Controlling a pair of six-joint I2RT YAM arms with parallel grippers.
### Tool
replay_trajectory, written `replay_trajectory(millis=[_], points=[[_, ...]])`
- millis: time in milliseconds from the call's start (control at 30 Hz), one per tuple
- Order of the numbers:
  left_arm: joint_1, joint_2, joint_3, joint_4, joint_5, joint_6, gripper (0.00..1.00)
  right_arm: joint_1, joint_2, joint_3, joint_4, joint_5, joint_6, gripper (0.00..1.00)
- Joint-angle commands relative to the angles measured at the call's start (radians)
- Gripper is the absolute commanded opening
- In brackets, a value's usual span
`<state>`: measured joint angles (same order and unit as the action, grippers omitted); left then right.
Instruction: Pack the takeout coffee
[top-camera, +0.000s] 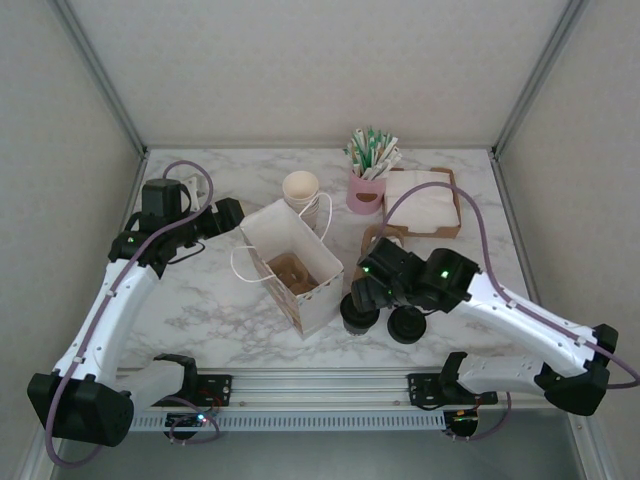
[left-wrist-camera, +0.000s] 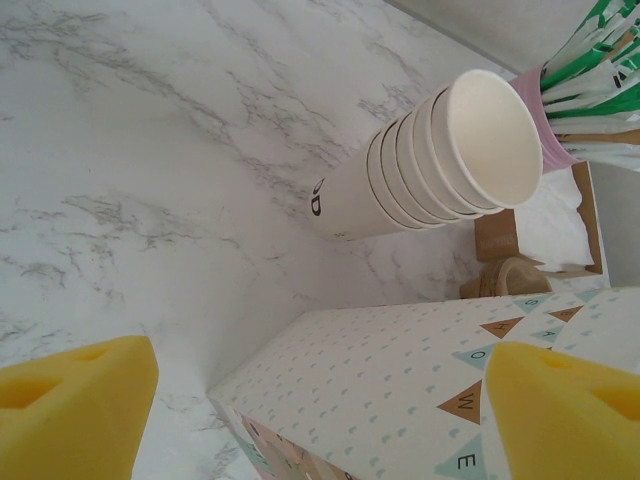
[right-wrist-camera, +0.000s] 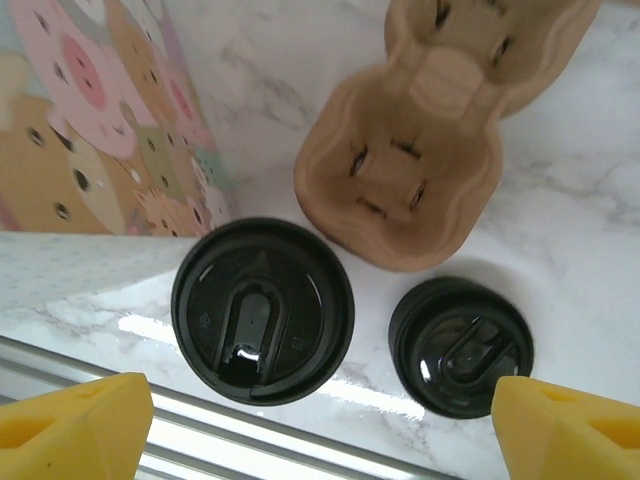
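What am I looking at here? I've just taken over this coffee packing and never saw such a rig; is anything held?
Two robot arms stand at the near edge of a marble table. The wide picture looks down from above; the other two come from wrist cameras, the yellow pads being each hand's fingers. On the table: a paper bag, stacked cream cups, a pink holder of sticks, a napkin tray, a cardboard carrier, the lidded coffee and a second black lid. The left hand is open at the bag; the right hand is open above the coffee. Neither holds anything.
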<state>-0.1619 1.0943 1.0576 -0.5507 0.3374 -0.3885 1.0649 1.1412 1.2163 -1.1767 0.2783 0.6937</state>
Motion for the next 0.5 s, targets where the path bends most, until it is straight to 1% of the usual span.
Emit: replay_trajectory(millis=[0,100,333,467], points=[[-0.01,0.004,-0.01,-0.002,-0.013,0.002,0.85,0.027,0.013,-0.059,0.087,-0.048,0.079,0.89],[-0.009,0.007,-0.011,-0.003,-0.017,0.002,0.85,0.049,0.04,-0.095,0.138,-0.06,0.1,0.89],[-0.01,0.008,-0.011,-0.003,-0.023,-0.001,0.85,0.076,0.097,-0.158,0.211,-0.038,0.155,0.88],[-0.011,0.012,-0.011,-0.003,-0.026,-0.002,0.85,0.083,0.106,-0.179,0.211,-0.002,0.179,0.87]])
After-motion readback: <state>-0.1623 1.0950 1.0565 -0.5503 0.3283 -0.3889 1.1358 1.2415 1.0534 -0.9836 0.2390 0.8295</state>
